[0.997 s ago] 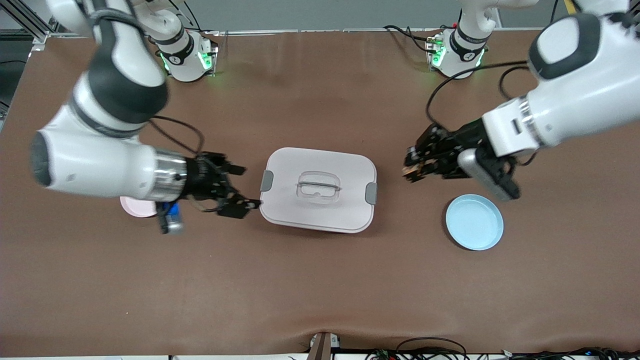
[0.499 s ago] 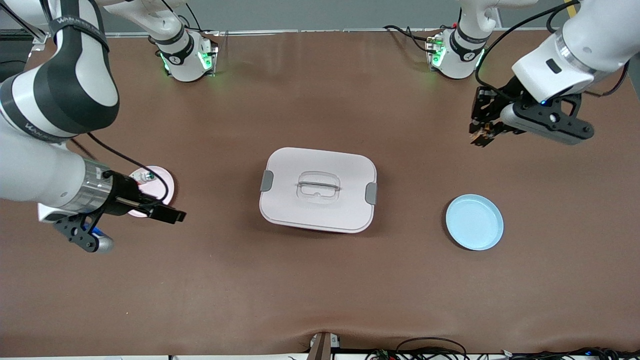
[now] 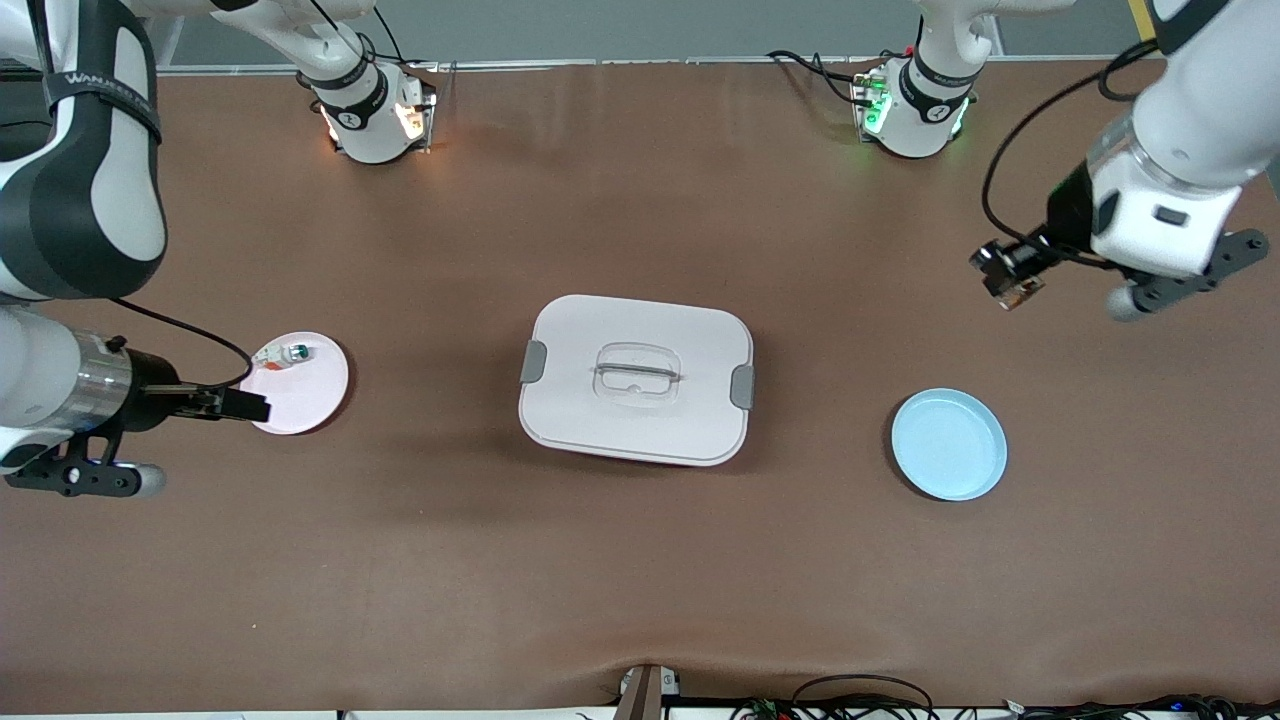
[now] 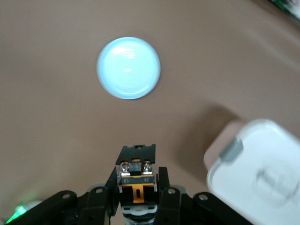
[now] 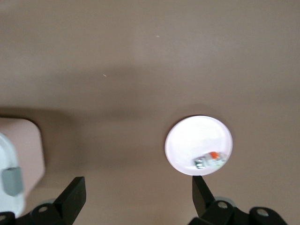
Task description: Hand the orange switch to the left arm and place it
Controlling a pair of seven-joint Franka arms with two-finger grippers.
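The orange switch (image 3: 1016,289) is a tiny black block with orange markings, clamped in my left gripper (image 3: 1004,271). It hangs in the air over bare table, between the left arm's base and the blue plate. The left wrist view shows it between the fingers (image 4: 137,176). The white lidded box (image 3: 636,378) with grey clips stands mid-table, well apart from both grippers. My right gripper (image 3: 244,405) is open and empty over the edge of the pink plate (image 3: 305,395); its jaws stand wide in the right wrist view (image 5: 137,197).
A small white-and-green component (image 3: 286,354) lies on the pink plate, also seen in the right wrist view (image 5: 208,161). A blue plate (image 3: 948,443) sits toward the left arm's end; it shows in the left wrist view (image 4: 128,68). A box corner (image 4: 262,178) shows there too.
My left gripper has carried the switch away from the box toward the left arm's end. My right gripper has drawn back from the box to the pink plate.
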